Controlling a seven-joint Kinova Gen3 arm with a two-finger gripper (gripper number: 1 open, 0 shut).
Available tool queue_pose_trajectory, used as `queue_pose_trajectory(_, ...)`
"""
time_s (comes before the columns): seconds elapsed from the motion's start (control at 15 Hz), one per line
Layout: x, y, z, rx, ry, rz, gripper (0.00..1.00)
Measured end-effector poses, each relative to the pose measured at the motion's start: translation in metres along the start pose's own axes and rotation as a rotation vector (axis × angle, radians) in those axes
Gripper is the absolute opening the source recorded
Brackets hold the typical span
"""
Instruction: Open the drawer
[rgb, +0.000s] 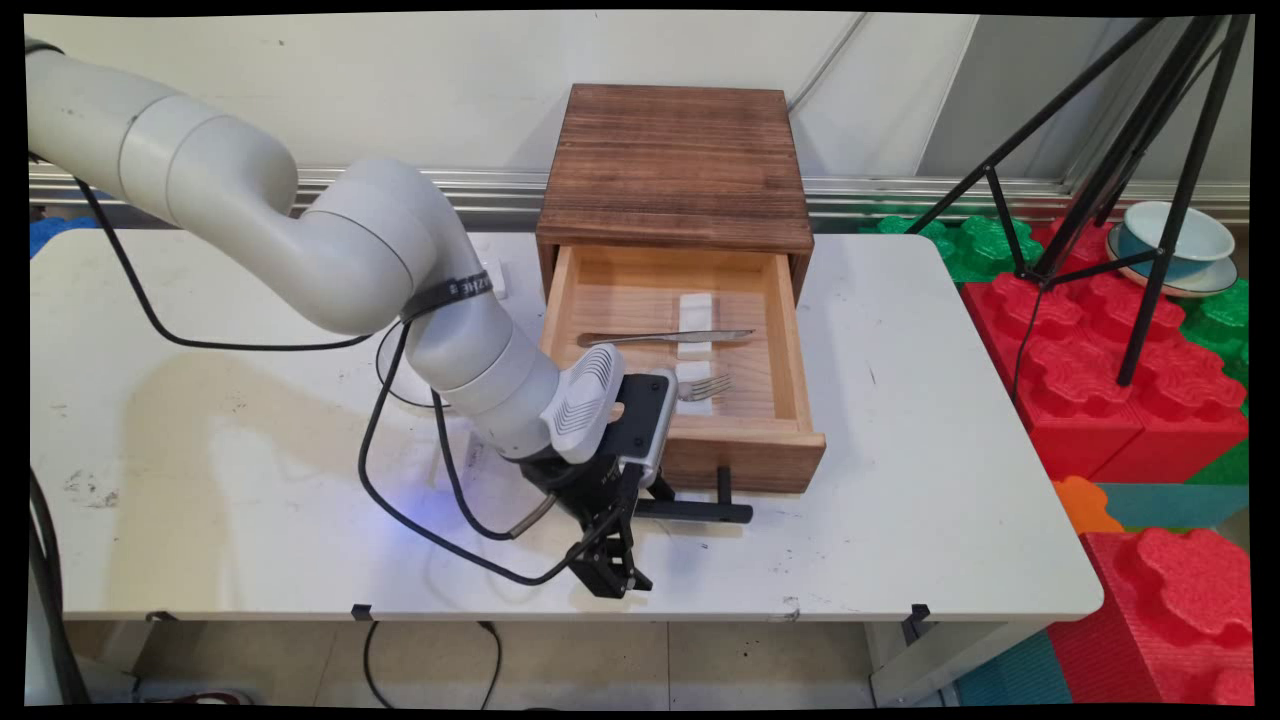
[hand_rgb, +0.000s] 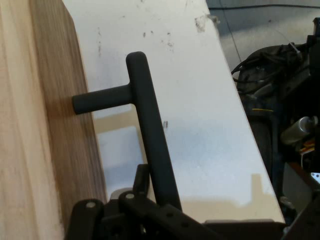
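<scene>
Main view: gripper low over the table near edge, just below the left end of the black drawer handle; can't tell if fingers are spread or closed. Arm reaches in from upper left, elbow bent, wrist angled down in front of the open wooden drawer. Inside it: knife, fork, white blocks.

Hand view: handle bar runs close past the linkage; one post enters the drawer front. Fingertips out of frame. Drawer contents hidden here.
</scene>
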Motion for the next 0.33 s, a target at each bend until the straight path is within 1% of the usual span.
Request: queue_pose_trajectory(0.33,-0.0004,0.0057,-0.0013,-0.004,0.002,-0.002,1.00)
